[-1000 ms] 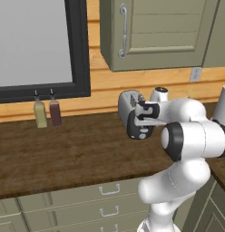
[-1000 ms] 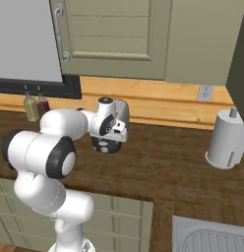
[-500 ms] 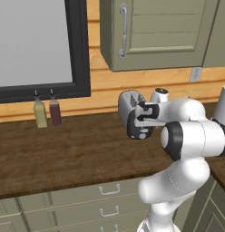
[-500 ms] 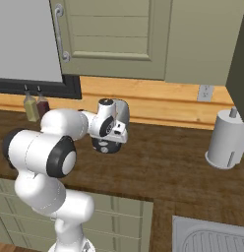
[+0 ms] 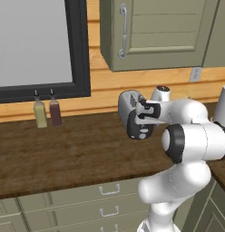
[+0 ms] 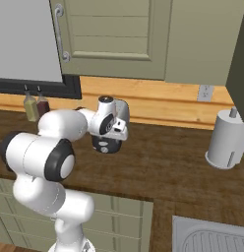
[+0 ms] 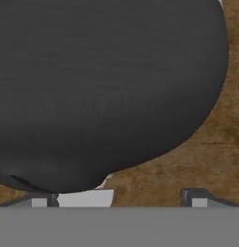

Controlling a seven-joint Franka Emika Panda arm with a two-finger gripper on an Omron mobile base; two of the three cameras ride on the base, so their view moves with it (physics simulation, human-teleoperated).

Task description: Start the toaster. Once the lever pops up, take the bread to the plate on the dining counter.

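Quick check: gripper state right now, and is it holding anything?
Gripper: open, holding nothing, close against the toaster's black end panel.

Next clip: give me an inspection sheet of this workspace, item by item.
Surface: dark wood worktop over olive-green drawers.
Job's things: toaster on the worktop, black end panel facing the hand; its dark panel looms close in the hand view. Lever, bread, plate: nothing seen.
Clutter: two small bottles under the window; paper towel roll; sink corner.
Grippers: gripper at the toaster's end panel, jaws open, holding nothing.
Cables: nothing seen.
Surroundings: window, wall cabinets, wall outlet.
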